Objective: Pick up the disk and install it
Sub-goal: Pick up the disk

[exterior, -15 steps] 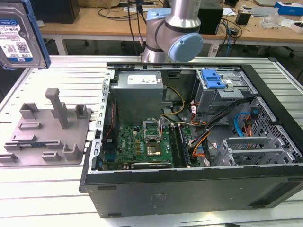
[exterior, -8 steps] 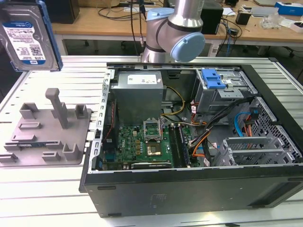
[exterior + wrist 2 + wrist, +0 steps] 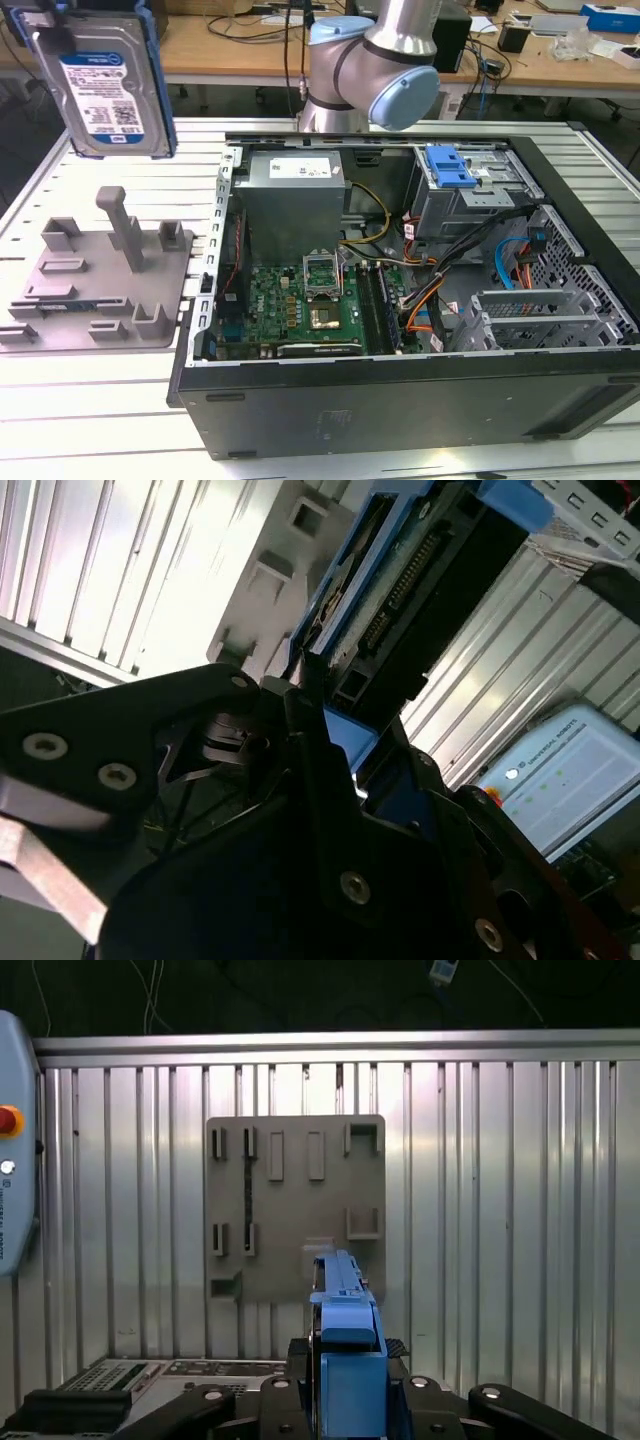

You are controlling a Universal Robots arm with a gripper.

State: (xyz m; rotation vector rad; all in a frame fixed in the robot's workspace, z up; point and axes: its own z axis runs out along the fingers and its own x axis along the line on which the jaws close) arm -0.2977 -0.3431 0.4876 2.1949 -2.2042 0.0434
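The disk (image 3: 105, 85) hangs high over the grey fixture (image 3: 100, 290) at the exterior view's left, well apart from the open computer case (image 3: 400, 400). The fingers (image 3: 300, 1350) are clamped on its blue carrier frame. Pick-up looks done. Installing is not yet done and likely calls for careful alignment with the drive bay (image 3: 465, 200).

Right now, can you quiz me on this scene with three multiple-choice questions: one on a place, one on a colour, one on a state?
1. The computer case is: A open, B closed, C wrapped.
2. The disk is: A inside the case, B held over the grey fixture plate, C on the floor.
3. Its carrier frame is: A red, B blue, C yellow.
Answers: A, its motherboard shows; B, the tool grips it above the plate; B, blue in both wrist views.
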